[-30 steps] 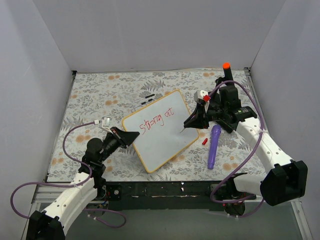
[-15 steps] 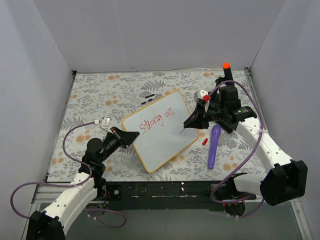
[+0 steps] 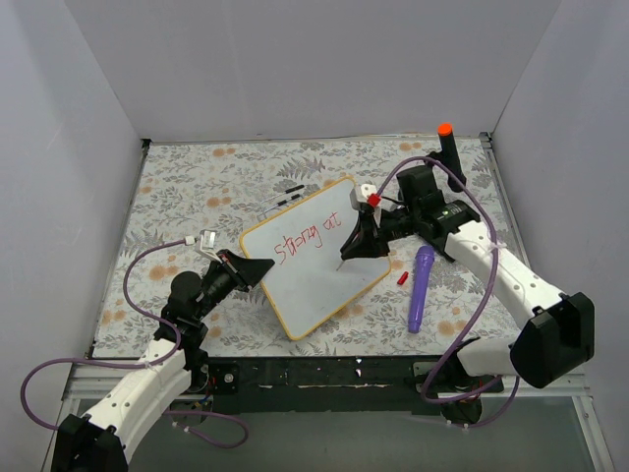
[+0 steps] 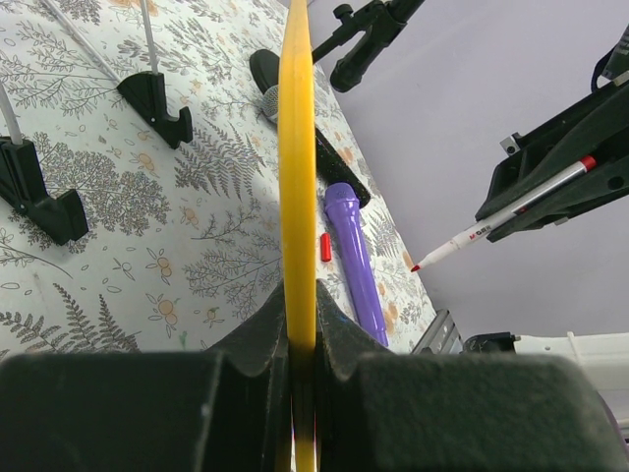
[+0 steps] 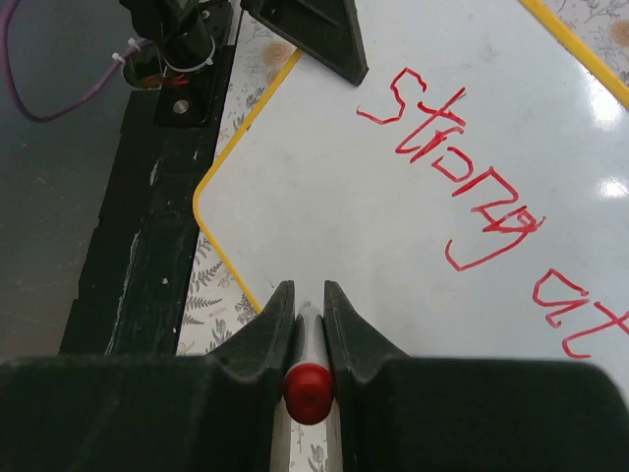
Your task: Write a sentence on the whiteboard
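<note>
The whiteboard, white with a yellow frame, lies tilted on the floral table. Red words "Strong at" run along its upper part. My left gripper is shut on the board's left edge; in the left wrist view the yellow frame stands edge-on between my jaws. My right gripper is shut on a marker with a red end, its tip over the board's bare middle. In the right wrist view the marker sits between my jaws, below the words.
A purple cylinder and a small red cap lie right of the board. A black post with an orange top stands at the back right. Black clip feet lie behind the board. Grey walls enclose the table.
My right gripper has moved left with the marker, from the board's right edge to over its middle. The left gripper and the board have not moved.
</note>
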Controlling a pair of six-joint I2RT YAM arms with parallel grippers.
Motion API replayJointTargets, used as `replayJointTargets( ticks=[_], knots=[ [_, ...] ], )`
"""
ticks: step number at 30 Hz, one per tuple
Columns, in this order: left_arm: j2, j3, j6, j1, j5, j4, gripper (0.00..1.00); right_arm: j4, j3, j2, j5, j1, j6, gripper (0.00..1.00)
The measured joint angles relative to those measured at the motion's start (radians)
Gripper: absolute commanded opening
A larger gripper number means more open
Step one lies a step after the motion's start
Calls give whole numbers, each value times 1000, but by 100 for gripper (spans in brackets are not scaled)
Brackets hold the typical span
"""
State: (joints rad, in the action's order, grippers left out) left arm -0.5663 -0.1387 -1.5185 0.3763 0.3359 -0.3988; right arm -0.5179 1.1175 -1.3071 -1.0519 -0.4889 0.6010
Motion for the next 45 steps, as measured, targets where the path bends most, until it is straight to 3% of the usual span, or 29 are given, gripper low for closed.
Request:
replayJointTargets(
  ticks=[8,19,45],
  knots=[
    [-6,11,-38,0,-34,-6,0,6,98,-67,101,-122,-29,1],
    [-48,26,-82,0,-66,-58,0,148,188,-200,260,-314,-169,1],
    [-85,67,-90,0,-61,-164,0,252,216,-336,299,-371,-304,1]
  ],
)
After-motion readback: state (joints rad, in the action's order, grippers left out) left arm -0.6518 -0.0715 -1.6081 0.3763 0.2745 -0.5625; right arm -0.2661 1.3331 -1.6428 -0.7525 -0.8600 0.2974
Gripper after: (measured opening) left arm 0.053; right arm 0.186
